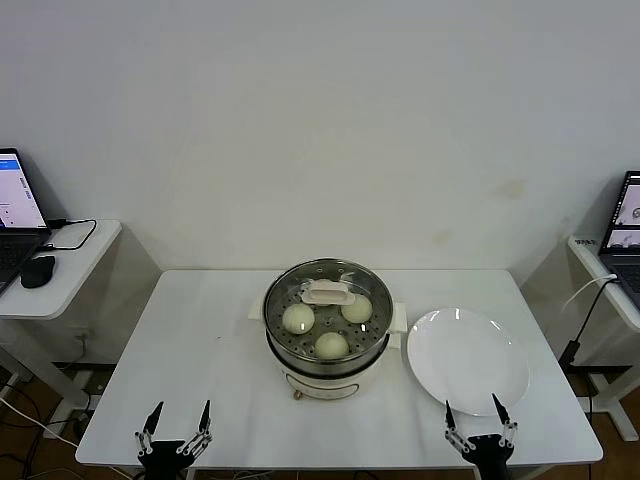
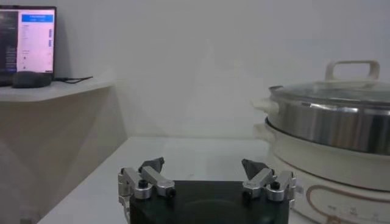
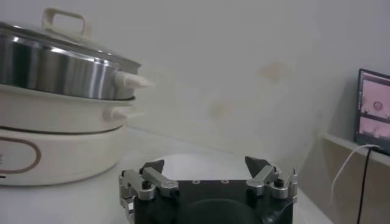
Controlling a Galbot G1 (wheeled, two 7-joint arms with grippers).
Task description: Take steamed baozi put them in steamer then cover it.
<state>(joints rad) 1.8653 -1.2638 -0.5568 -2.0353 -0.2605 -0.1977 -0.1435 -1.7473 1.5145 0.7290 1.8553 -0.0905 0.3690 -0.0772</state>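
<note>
The steamer [image 1: 325, 362] stands mid-table on its white base, with the glass cover [image 1: 327, 293] sitting on top. Through the glass I see three steamed baozi [image 1: 298, 319], [image 1: 356, 309], [image 1: 332, 345] on the perforated tray. In the left wrist view the steamer [image 2: 332, 125] and the cover [image 2: 341, 91] are off to one side. The right wrist view shows the steamer [image 3: 61, 76] with the cover [image 3: 64, 33] on it. My left gripper [image 1: 178, 418] [image 2: 203, 165] hangs open at the table's front left edge. Open too is my right gripper [image 1: 473, 412] [image 3: 207, 164], at the front right, just before the plate.
A bare white plate [image 1: 467, 360] lies right of the steamer. Side tables with laptops [image 1: 18, 210], [image 1: 625, 235] flank the table; a mouse [image 1: 37, 271] is on the left one. A cable [image 1: 585, 310] hangs at the right.
</note>
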